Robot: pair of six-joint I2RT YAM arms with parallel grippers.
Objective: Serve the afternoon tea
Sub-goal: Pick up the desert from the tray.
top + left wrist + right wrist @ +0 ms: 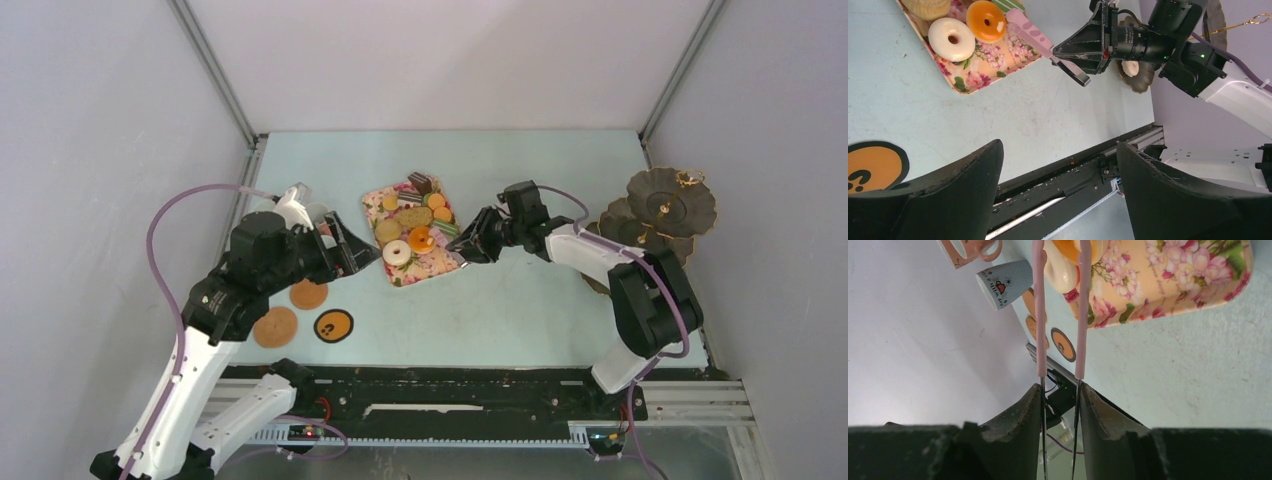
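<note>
Small donuts, biscuits and cake slices lie on the floral tray (430, 272) mid-table. My right gripper (1060, 390) is shut on the pink tongs (1039, 315). The tongs' two arms reach over the tray's corner and straddle the orange donut (986, 21) next to the white donut (951, 32). My left gripper (1058, 145) hangs open and empty above the table, left of the tray. The dark scalloped stand (668, 205) is at the far right, with one pale treat (1131, 67) on a low tier. A pink mug (965, 250) and a grey mug (1003, 282) stand left of the tray.
Three round coasters (309, 294) (275, 327) (333, 325) lie on the table near the left arm. The black base rail (450, 395) runs along the near edge. Grey walls close in both sides and the back.
</note>
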